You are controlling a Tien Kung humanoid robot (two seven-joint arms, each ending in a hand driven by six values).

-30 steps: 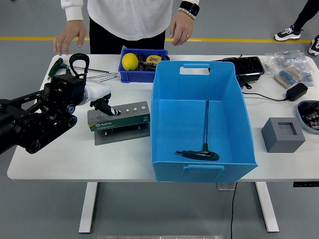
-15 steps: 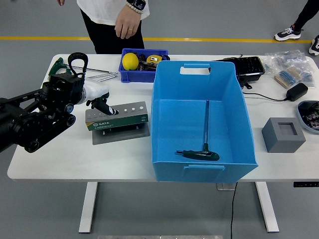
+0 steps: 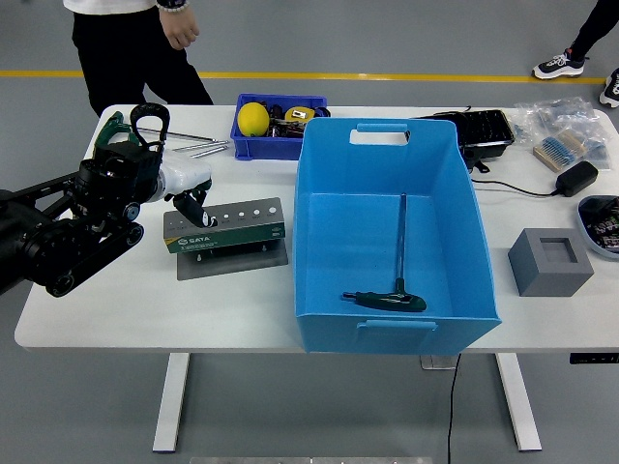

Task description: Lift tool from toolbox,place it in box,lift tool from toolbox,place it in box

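Left hand [image 3: 189, 198], mid-left of frame: black arm entering from the left edge, white-shelled hand with dark fingers curled down onto the left end of the tool holder [image 3: 224, 228]; whether the fingers clasp a tool there cannot be told. Tool holder: grey-and-green block with a row of holes on top, seated on a grey base plate [image 3: 232, 257], just left of the blue box [image 3: 392, 232]. Blue box: large, open-topped, centre of frame, its near wall close to the table's near edge; one T-handle wrench [image 3: 392, 290] lies on its floor, handle toward the bottom of the frame. Open room: bare white table [image 3: 145, 309] below and left of the holder, and a bare strip between box and grey foam block [image 3: 548, 261] at lower right. Upper left: loose green-handled tools [image 3: 145, 130] near the far edge. Upper centre: small blue bin [image 3: 276, 121] with a yellow ball [image 3: 252, 118], touching the box's far left corner. Upper right: black tray [image 3: 479, 130], bagged parts [image 3: 561, 130], black adapter [image 3: 580, 176]. Change from earlier frames: the holder and plate have slid slightly leftward with the hand; the person [image 3: 135, 48] at the far side has moved from top centre to the upper left corner, hands now off the table. Surroundings: grey floor, yellow line across the top.
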